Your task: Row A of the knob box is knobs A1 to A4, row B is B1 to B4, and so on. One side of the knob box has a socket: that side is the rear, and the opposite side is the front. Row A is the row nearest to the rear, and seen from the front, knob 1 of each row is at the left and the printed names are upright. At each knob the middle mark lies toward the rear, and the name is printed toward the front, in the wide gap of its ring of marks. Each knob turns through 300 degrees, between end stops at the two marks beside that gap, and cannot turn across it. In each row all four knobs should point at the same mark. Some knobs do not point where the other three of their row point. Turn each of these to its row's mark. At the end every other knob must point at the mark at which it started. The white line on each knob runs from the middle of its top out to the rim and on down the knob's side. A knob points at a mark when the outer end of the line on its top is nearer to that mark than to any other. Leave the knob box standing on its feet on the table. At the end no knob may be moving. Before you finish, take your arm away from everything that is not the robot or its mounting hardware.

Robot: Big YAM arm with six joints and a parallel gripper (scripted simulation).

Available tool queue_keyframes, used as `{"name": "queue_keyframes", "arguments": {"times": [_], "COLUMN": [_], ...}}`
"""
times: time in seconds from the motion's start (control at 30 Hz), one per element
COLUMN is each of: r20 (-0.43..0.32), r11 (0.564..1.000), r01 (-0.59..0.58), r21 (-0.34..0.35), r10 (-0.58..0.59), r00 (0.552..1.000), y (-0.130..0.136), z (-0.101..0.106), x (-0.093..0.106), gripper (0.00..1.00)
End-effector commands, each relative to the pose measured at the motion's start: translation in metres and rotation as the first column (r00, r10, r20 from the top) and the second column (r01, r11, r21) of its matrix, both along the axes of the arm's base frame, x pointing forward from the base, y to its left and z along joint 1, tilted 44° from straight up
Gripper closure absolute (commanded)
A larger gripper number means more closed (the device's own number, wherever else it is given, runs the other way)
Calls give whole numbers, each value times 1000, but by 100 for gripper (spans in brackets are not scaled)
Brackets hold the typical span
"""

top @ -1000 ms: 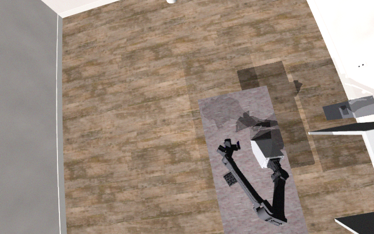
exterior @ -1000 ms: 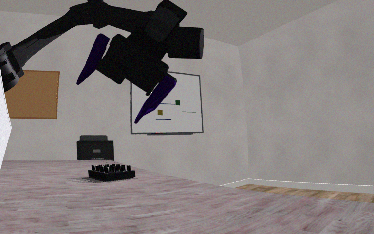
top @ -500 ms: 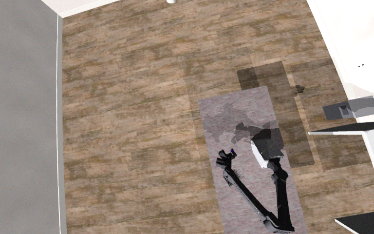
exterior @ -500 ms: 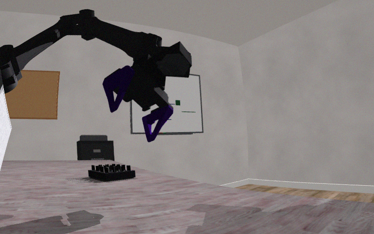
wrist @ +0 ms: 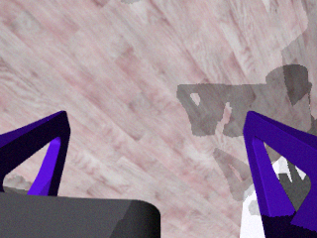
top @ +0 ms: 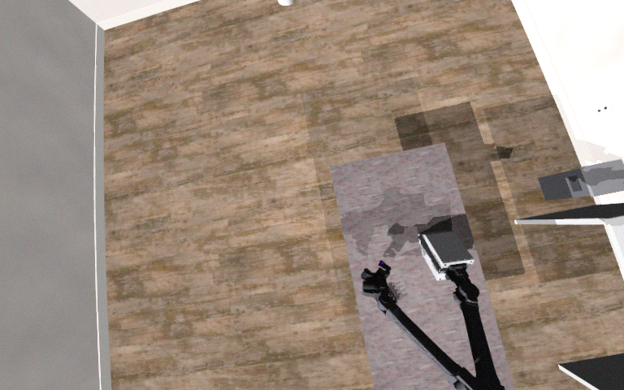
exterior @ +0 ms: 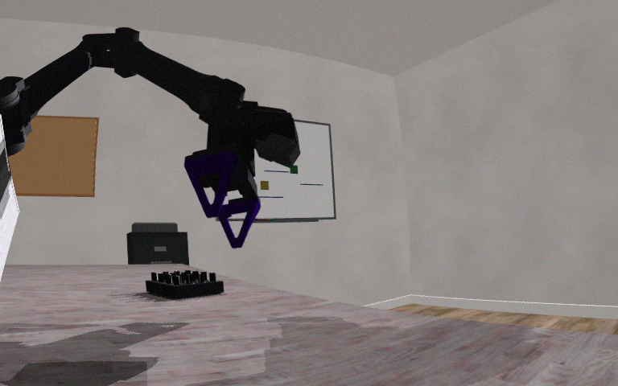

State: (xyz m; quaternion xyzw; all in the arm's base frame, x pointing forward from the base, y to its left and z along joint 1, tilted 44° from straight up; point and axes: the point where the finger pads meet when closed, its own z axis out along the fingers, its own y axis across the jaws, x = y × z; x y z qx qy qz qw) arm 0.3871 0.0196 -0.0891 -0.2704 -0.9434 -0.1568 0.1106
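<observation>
The knob box (top: 392,295) (exterior: 184,289) is on the table (top: 391,176) (exterior: 319,341) (wrist: 124,74). In the view from above, it is by the table's left edge, mostly hidden under the arm (top: 423,338) (exterior: 170,77). In the side view, it sits flat, left of the middle and on the far part of the table. Its knobs (exterior: 175,279) stick up on top.

The gripper (top: 374,266) (exterior: 224,232) (wrist: 157,120) is up in the air, a bit to the right of the box in the side view. Its fingers are spread wide and have nothing in them. They do not touch the box or any knob.

How much is done? The pictures can't say. The white lines and marks are too small to read, so nobody can tell which knobs are wrong, or if any are fixed. The box does look safe on the table.

If there are wrong knobs left, the arm likely has to get over one, go down, pinch it and turn it. The other knobs are close, so it could bump them. At the end it must move away.

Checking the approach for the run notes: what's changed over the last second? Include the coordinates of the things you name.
The end effector (top: 374,269) (exterior: 224,232) (wrist: 157,120) swung toward the knob box, came down and turned; the forearm now partly covers the knob box (top: 392,295) (exterior: 184,289) from above. Nothing taken or let go. Box hasn't moved.
</observation>
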Motion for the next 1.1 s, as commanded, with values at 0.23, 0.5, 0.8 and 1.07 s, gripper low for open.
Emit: {"name": "queue_keyframes", "arguments": {"times": [0.23,0.5,0.8,1.07], "r20": [246,394,566,691], "r11": [957,887,763,639], "r01": [-279,-448,-635,-764], "r21": [82,117,120,91], "r10": [252,372,473,511], "r00": [936,840,675,510], "y": [58,100,147,183], "z": [43,70,103,131], "x": [15,12,0,-16], "gripper": [0,0,0,0]}}
